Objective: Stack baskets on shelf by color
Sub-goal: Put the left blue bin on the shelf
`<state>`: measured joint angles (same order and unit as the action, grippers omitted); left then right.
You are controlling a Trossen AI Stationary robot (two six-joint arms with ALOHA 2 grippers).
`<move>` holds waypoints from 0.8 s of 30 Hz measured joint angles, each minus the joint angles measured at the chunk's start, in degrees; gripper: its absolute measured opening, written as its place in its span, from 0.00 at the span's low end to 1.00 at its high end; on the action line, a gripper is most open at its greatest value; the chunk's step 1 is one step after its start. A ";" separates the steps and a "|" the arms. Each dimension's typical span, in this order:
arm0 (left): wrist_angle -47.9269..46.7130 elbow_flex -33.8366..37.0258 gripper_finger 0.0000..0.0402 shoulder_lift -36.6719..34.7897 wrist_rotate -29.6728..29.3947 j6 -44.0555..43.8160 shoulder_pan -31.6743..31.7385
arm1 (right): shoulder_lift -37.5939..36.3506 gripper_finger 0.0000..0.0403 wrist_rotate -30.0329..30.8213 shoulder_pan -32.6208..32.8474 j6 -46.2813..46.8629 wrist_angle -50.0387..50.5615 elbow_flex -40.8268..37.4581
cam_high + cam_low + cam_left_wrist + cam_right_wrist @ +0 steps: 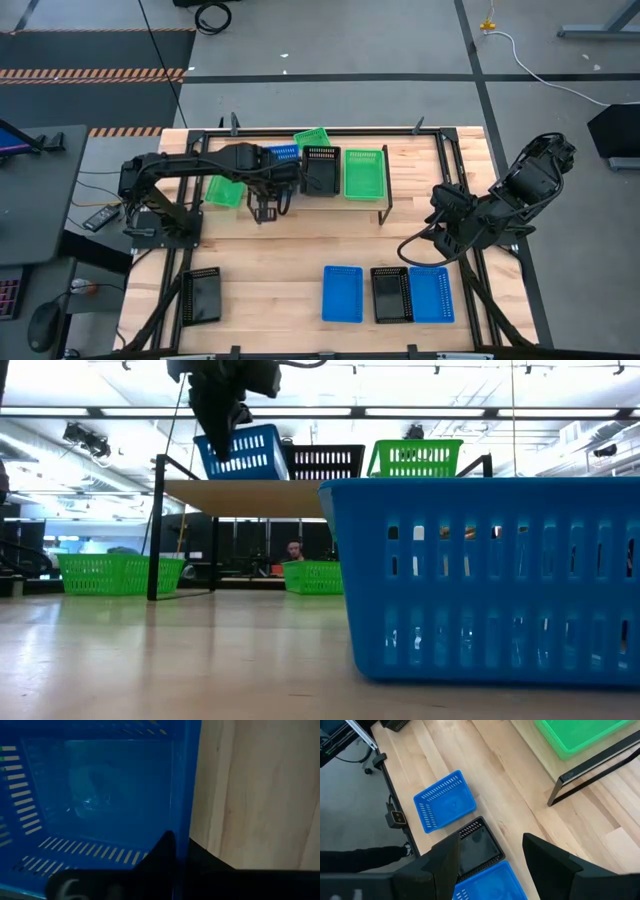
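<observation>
The shelf (385, 165) stands at the table's far middle and bears a black basket (320, 170) and a green basket (363, 172). At its left end is a blue basket (245, 453), tilted, its bottom at the plank (250, 495). My left gripper (225, 432) comes down on that basket's near end and is shut on it. My right gripper (490, 855) hangs open above the near right of the table, over a black basket (477, 845) and a blue one (490, 882), touching nothing. My left gripper pinches the blue basket's near end wall (181, 827), one finger (162, 852) inside the basket and the other outside. The fingers come from above, pointing steeply down. The basket sits tilted at the shelf's top; whether it touches the plank I cannot tell.
Two more green baskets lie on the table, one left of the shelf (224, 190) and one behind it (312, 137). Near the front edge lie a black basket (200, 296), a blue one (342, 293), a black one (390, 294) and another blue one (432, 294).
</observation>
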<state>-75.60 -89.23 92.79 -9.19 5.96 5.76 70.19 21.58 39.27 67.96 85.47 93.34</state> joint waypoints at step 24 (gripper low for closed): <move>1.89 3.98 0.02 -0.17 1.20 -3.13 -0.26 | 0.02 0.55 -0.20 0.00 0.61 0.04 0.00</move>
<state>-73.71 -85.25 92.62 -7.99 2.83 5.50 70.22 21.39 39.27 68.58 85.52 93.34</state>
